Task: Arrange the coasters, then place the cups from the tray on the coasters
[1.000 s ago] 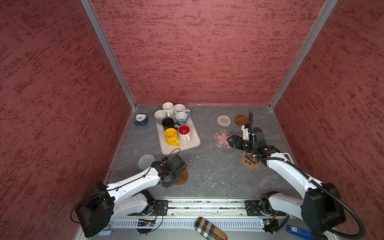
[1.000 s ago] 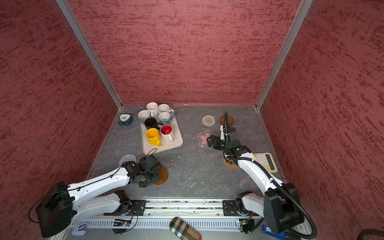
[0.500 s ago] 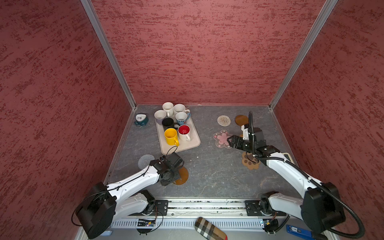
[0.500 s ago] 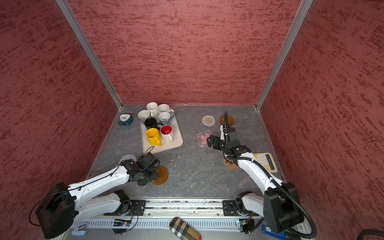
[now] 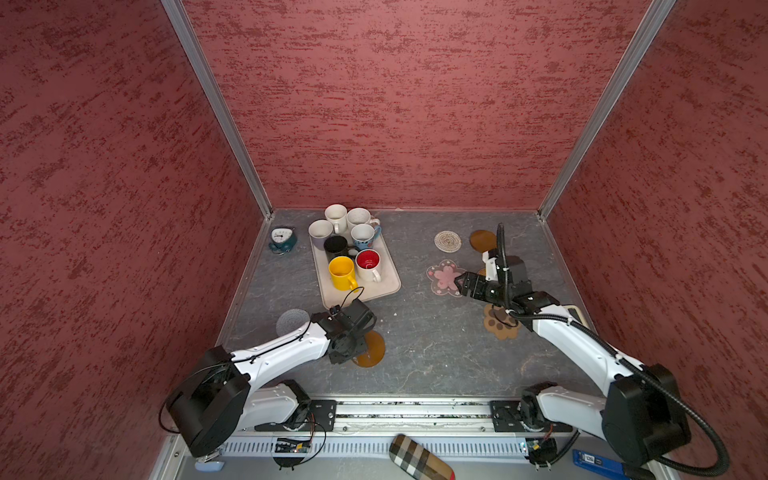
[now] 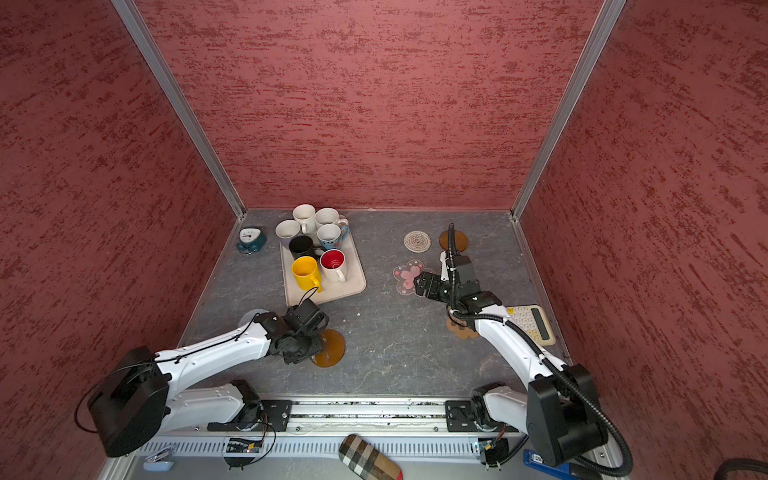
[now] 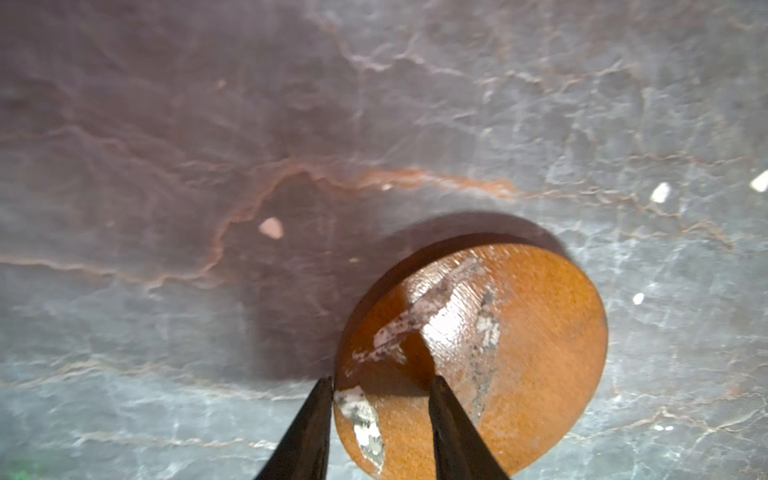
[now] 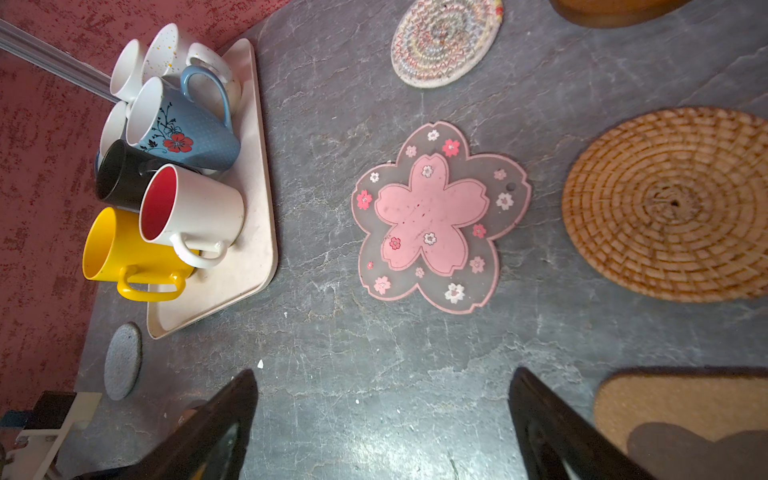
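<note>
A brown disc coaster lies near the table's front, left of the middle. My left gripper stands astride its rim, one finger at the edge, the other on its top face, jaws narrow with a gap. My right gripper hovers wide open and empty beside the pink flower coaster. Around it lie the cream spiral, a second brown disc, the paw-print and the rattan round. The grey-blue crochet round lies left. Several cups, among them yellow, red-inside and black, stand on the tray.
A teal alarm clock sits in the back left corner. A calculator lies by the right wall under my right arm. Red walls close three sides. A plaid case lies beyond the front rail.
My left gripper's jaws have narrowed over the brown disc's rim, and its wrist has shifted slightly. The right arm has not moved.
</note>
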Available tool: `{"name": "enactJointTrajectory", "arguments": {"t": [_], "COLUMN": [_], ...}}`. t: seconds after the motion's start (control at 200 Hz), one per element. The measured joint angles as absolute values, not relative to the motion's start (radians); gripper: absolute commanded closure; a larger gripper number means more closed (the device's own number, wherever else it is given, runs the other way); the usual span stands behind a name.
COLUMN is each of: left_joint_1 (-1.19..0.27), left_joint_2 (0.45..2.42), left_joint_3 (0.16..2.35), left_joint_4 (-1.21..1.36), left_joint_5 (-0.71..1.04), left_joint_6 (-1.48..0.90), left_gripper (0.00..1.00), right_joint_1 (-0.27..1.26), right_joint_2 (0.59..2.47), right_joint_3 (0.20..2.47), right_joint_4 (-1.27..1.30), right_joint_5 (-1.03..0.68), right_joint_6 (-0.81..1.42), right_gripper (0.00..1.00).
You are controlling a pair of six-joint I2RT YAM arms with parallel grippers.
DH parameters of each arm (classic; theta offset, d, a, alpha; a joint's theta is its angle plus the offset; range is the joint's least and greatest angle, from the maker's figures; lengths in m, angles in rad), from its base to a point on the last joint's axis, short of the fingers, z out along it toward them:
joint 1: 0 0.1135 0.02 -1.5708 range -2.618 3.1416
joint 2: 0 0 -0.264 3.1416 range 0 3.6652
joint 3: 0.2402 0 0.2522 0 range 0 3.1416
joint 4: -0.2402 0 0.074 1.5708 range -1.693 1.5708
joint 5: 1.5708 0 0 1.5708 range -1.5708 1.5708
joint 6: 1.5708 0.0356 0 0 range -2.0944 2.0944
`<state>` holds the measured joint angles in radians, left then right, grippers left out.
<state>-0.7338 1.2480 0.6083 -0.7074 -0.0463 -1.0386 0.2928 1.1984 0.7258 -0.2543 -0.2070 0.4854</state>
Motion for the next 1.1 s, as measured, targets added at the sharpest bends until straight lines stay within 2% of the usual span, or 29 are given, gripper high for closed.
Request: {"name": "enactJointTrajectory", "arguments": {"t": [0.185, 0.286, 0.361, 0.686, 1.097], "left_joint_1": [-0.763, -0.774, -0.774, -0.802, -0.844], "left_joint_2": [1.34, 1.372, 1.369, 1.258, 1.331], "left_joint_3": [0.682, 0.717, 0.72, 0.648, 0.643], "left_joint_4": [-0.663, -0.649, -0.646, -0.681, -0.626], "left_joint_5": [-0.038, -0.03, -0.025, -0.023, -0.018], "left_joint_6": [-1.039, -1.036, -1.033, -1.051, -1.088], "left_gripper": [0.6, 0.51, 0.48, 0.48, 0.57], "right_joint_1": [0.293, 0.293, 0.293, 0.293, 0.293], "right_joint_2": [1.19, 1.176, 1.166, 1.148, 1.135], "right_joint_3": [0.713, 0.707, 0.707, 0.706, 0.706], "right_joint_4": [-0.266, -0.277, -0.282, -0.282, -0.298], "right_joint_5": [-0.207, -0.207, -0.207, -0.207, -0.207], "right_joint_6": [0.485, 0.485, 0.485, 0.485, 0.485], "right_gripper": [0.05, 0.05, 0.05, 0.05, 0.05]}}
